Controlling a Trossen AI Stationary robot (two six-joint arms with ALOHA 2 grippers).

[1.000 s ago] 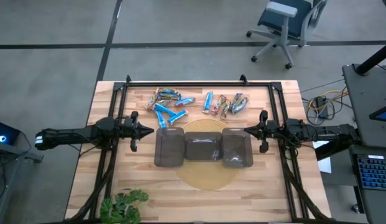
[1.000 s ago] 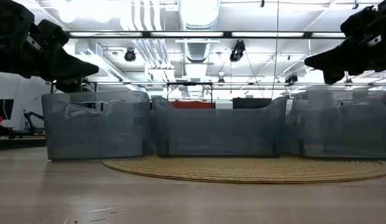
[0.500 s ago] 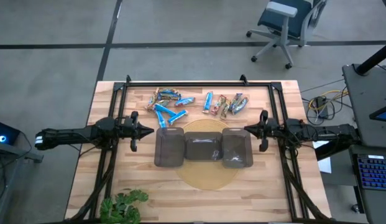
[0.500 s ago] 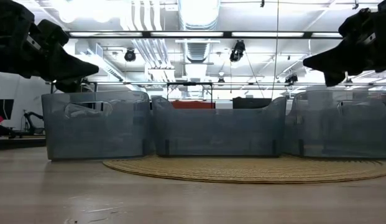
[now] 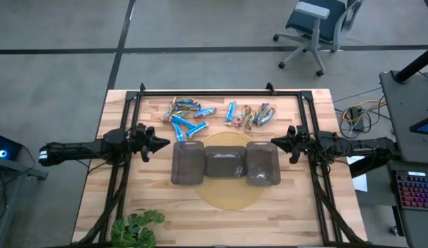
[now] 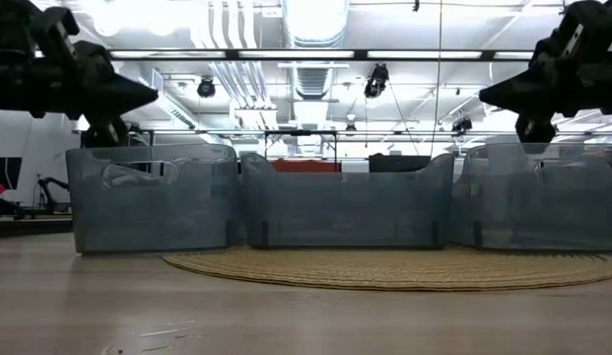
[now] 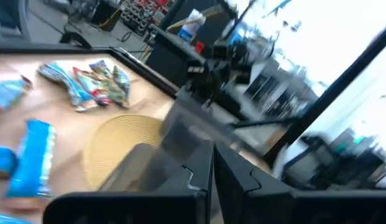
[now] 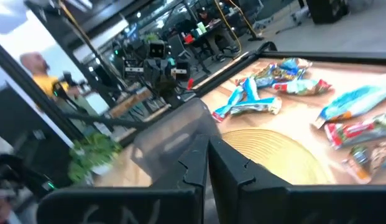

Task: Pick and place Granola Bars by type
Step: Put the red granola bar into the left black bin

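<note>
High view is showing both grippers, left gripper (image 5: 162, 144) and right gripper (image 5: 274, 143), hovering with jaws closed, empty; granola bars (image 5: 188, 118) are looking light, crinkly, slippery — pinching mid-wrapper seems best.

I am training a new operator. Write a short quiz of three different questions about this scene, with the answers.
1. True or false: the trays already hold several granola bars.
2. How many trays stand in the row on the round mat?
3. Multiple choice: the left gripper and the right gripper are A) both shut and empty, B) both open, C) each holding a bar.

Key: 1 false, the bars lie on the table behind the trays; 2 three; 3 A.
</note>
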